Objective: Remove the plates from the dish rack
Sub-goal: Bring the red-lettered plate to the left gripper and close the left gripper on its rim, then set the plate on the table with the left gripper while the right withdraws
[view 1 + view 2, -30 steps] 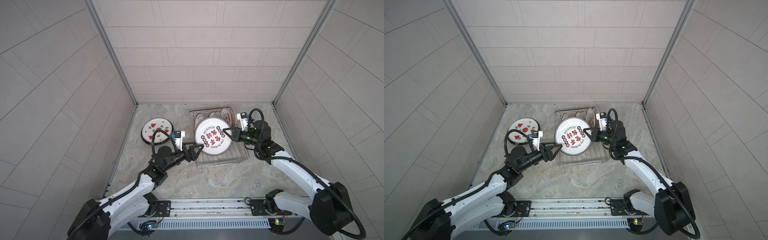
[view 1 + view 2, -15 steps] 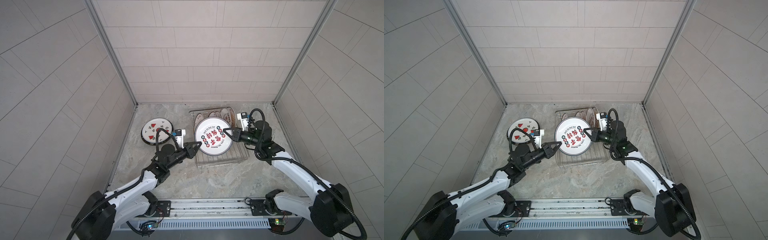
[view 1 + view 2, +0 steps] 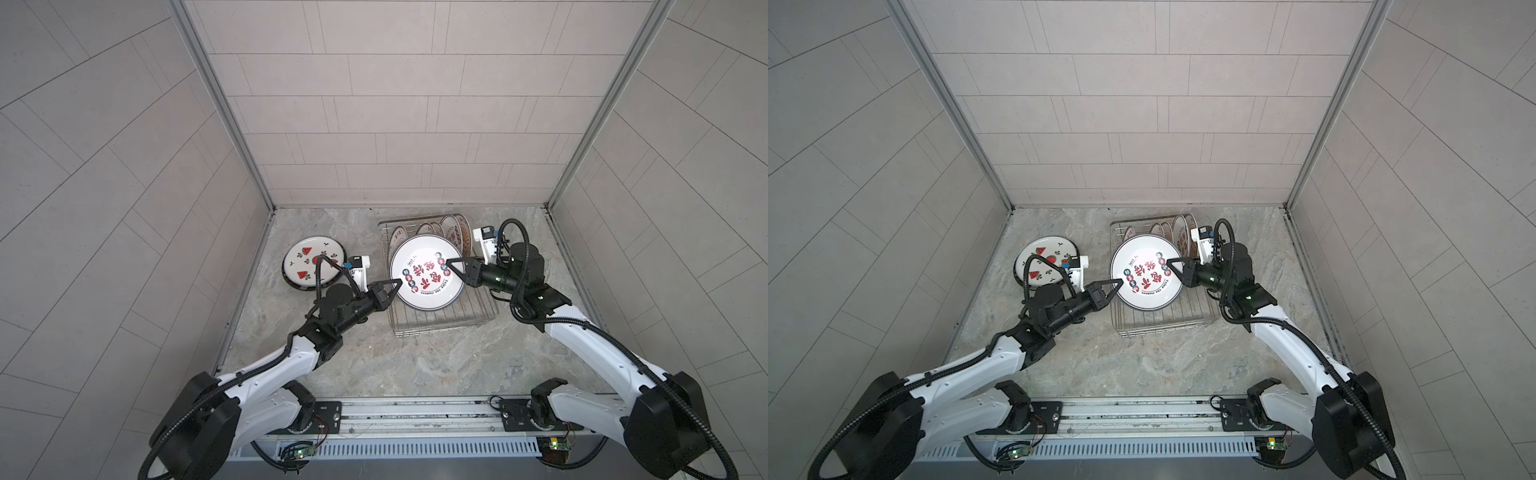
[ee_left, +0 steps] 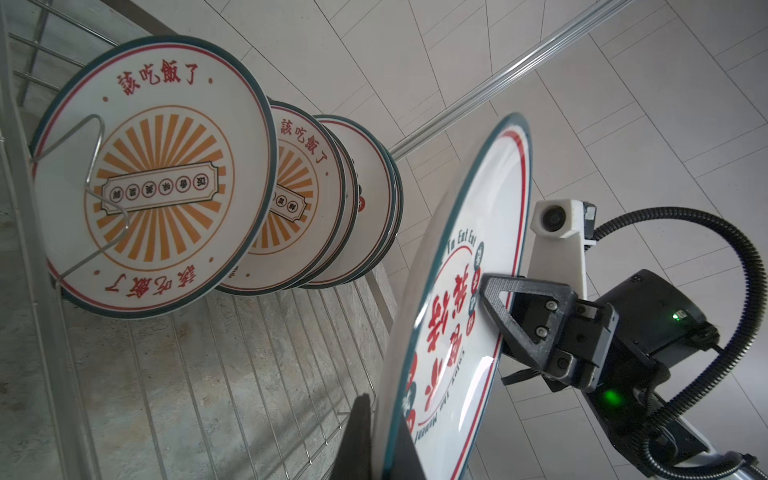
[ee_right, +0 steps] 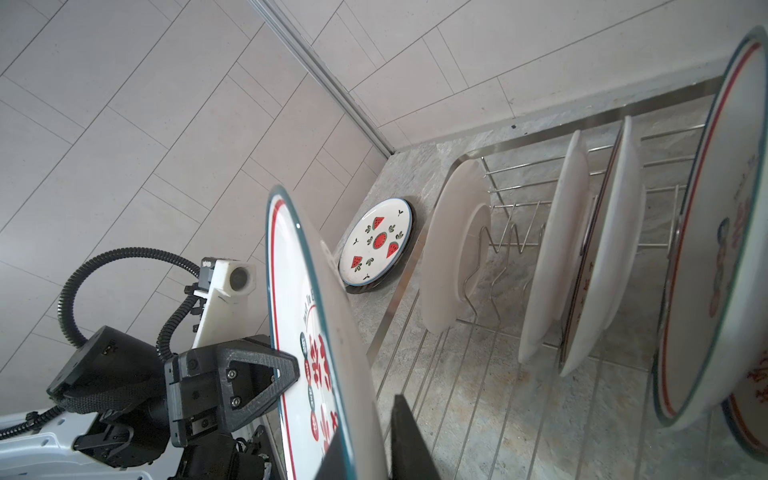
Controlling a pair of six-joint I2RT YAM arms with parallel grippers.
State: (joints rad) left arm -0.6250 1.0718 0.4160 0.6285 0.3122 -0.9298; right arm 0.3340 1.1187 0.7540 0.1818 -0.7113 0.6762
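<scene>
The left hand (image 3: 400,282) is clenched on the rim of a plate (image 3: 419,253) at about the plate's 8 o'clock in both top views. In the left wrist view its two dark fingers (image 4: 357,432) sit on either side of that rim. The right hand (image 3: 444,262) comes in from the plate's 3 o'clock, with one finger lying over the printed face. Its other finger is behind the plate, and I cannot tell whether this hand pinches the rim or only straddles it. The plate is white with a teal edge and red characters. It hangs tilted between the two hands, clear of the wires, above the middle of the rack (image 3: 457,320). Several more plates (image 3: 451,226), some with orange sunbursts, stand on edge between prongs at the rack's 12 o'clock end. A watermelon plate (image 3: 307,257) lies flat on the tabletop (image 3: 374,365) at the rack's 9 o'clock, apart from it, with a dark rim showing beneath it.
</scene>
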